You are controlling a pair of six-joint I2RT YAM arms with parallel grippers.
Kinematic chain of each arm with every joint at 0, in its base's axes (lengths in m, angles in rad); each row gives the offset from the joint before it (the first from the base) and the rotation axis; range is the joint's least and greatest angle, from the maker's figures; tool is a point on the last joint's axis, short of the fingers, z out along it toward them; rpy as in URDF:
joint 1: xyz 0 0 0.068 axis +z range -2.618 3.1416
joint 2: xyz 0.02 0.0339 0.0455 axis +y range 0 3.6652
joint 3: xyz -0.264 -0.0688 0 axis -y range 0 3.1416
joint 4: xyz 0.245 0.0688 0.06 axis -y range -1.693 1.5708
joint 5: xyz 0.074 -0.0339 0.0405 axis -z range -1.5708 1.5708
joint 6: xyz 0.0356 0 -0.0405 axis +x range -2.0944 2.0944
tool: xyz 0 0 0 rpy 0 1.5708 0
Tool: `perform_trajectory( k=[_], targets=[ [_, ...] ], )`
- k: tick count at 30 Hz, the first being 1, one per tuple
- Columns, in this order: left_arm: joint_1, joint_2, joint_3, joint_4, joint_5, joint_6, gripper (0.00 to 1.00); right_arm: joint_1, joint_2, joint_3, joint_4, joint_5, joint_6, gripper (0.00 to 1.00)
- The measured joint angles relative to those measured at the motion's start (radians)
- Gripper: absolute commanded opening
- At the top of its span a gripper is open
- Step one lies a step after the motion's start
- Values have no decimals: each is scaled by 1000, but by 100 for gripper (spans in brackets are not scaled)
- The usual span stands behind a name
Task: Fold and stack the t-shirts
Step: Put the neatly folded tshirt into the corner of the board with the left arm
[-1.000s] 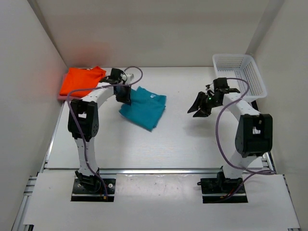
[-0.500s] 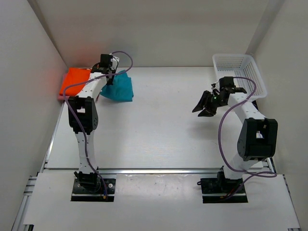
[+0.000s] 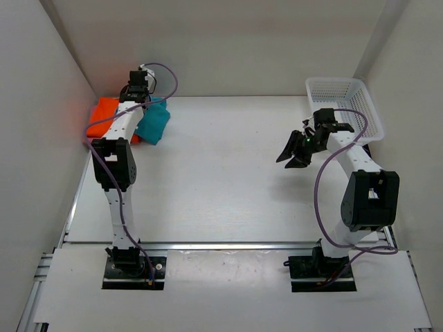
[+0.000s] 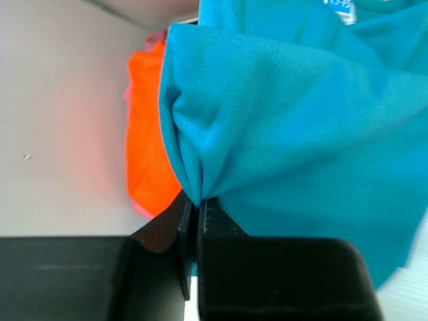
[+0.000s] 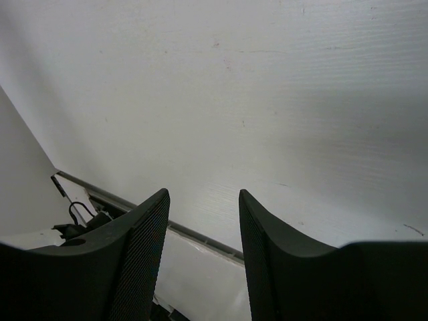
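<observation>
White walls enclose a white worktop (image 3: 228,180) on three sides, with both arm bases bolted along the lower edge of the overhead view. At the upper right of that view, a white plastic lattice basket (image 3: 361,104) stands against the right wall; only its own lattice floor shows inside. The right gripper (image 3: 291,155) hangs above the bare worktop just left of the basket with its jaws apart, and the worktop surface is visible through the gap. The purple cable (image 3: 320,200) of the right arm loops beside it. At the upper left, the orange t-shirt (image 3: 105,114) lies flat in the corner, partly hidden by the left arm. A thin pink edge (image 4: 137,206) shows beside it in the left wrist view. The left gripper (image 4: 194,207) is clamped on a pinched fold of the teal t-shirt (image 3: 152,126). This shirt hangs bunched and creased, overlapping the right edge of the orange t-shirt in the overhead view; contact between them cannot be determined.
</observation>
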Motion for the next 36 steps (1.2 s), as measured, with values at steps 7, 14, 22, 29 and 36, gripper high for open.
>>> perform_trajectory(
  k=[7,14,22,29,36],
  targets=[
    [101,0,-14,24,-8,3,0,18,4,24,-23,1,0,52],
    [167,0,-14,46,-8,4,0,29,35,48,-31,2,0,51],
    [183,0,-14,61,-8,3,0,46,64,81,-55,5,-4,52],
    [227,69,53,80,-29,7,0,58,80,95,-72,5,-4,53],
    [246,154,84,65,-58,10,64,72,95,110,-92,3,-5,53]
  ],
)
